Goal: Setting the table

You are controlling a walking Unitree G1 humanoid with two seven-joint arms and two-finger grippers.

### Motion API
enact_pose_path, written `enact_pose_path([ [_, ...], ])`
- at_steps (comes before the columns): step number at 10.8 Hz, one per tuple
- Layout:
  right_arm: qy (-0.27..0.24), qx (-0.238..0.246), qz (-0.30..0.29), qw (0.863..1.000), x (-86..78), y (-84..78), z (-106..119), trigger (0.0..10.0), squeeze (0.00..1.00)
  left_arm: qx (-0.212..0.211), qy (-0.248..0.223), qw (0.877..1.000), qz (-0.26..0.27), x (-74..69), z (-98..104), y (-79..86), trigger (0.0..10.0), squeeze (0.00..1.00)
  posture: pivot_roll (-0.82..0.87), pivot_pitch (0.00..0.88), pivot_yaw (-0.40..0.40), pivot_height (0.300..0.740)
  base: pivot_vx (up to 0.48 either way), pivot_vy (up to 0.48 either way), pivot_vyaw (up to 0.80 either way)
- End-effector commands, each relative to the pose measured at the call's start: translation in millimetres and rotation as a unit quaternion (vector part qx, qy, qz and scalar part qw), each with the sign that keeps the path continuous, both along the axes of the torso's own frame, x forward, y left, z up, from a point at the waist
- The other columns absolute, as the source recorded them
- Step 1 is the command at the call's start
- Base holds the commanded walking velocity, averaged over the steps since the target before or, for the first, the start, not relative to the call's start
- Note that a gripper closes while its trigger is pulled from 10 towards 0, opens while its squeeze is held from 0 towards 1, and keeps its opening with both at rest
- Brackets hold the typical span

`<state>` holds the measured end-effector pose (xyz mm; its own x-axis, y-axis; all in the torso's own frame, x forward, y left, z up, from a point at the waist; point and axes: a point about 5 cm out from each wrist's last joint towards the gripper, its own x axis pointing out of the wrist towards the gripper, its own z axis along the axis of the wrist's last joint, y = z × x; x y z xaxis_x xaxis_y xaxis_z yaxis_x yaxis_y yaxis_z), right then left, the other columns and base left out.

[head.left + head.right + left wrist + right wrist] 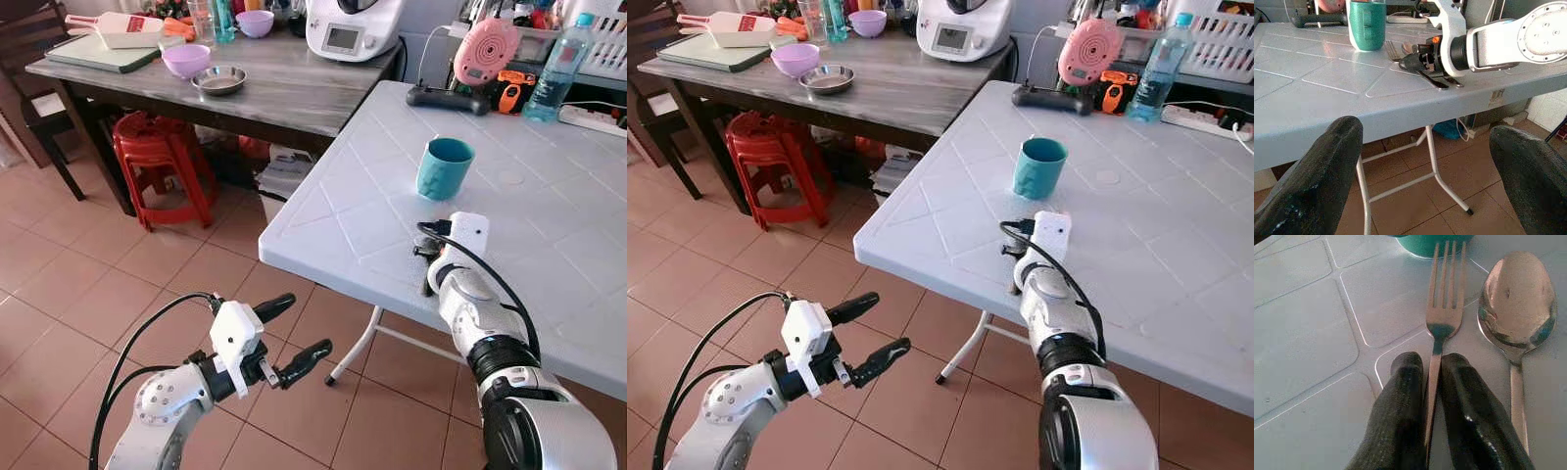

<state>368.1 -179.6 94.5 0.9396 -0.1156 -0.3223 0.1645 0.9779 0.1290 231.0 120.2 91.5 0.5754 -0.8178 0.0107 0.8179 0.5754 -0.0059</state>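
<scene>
fork [1442, 308] handle sits beneath the right gripper [1432, 367] and its two black fingers, jaws open narrow above the metal, tines pointing toward the teal cup [444, 167]. the fork lies flat on the white bench [549, 235], near the front edge, with a spoon [1515, 303] just beside it, bowl up, apart from the fingers. the cup stands upright just beyond both utensils.

left gripper [294, 338] hangs over the tiled floor [78, 294], off the bench's near corner, jaws spread wide and holding nothing; its wrist view looks across at the bench edge and the folding leg [1442, 171] under it.

farther back on the white bench stand a water bottle [560, 67] and a pink gadget [485, 51]. a wooden bench [294, 88] behind carries a purple bowl [186, 60], a steel dish [218, 79] and a white appliance [351, 27]; a red stool [157, 162] sits beneath it.
</scene>
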Motion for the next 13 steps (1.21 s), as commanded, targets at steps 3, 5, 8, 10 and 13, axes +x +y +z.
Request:
enact_pose_path([
  [3,0.077,0.035,-0.008,0.996,-19.4,0.0,-36.3,0.0,0.00,0.002,0.000,1.000,-0.007,0.8,2.7,1.8,10.0,0.00,0.04,0.057,0.028,0.740,0.000,0.000,0.00],
  [5,0.058,0.055,-0.003,0.997,-17.2,5.6,-32.3,0.0,0.00,0.000,-0.007,1.000,-0.003,4.2,5.3,2.3,10.0,0.00,0.03,0.054,0.029,0.740,0.000,0.000,0.00],
  [8,-0.038,0.052,0.030,0.997,-8.5,20.3,-3.6,0.0,0.00,-0.057,-0.014,0.989,0.138,37.2,14.9,14.7,10.0,0.00,0.03,0.034,0.033,0.740,0.000,0.000,0.00],
  [10,-0.099,0.069,0.018,0.993,-11.3,24.1,13.9,0.0,0.00,-0.073,-0.011,0.973,0.218,55.6,20.2,23.3,10.0,0.00,0.02,0.027,0.032,0.740,0.000,0.000,0.00],
  [13,-0.174,0.007,0.002,0.985,-28.3,12.4,30.7,10.0,0.00,-0.048,0.009,0.954,0.297,64.0,10.1,23.7,10.0,0.00,0.01,0.017,0.037,0.740,0.000,0.000,0.00],
])
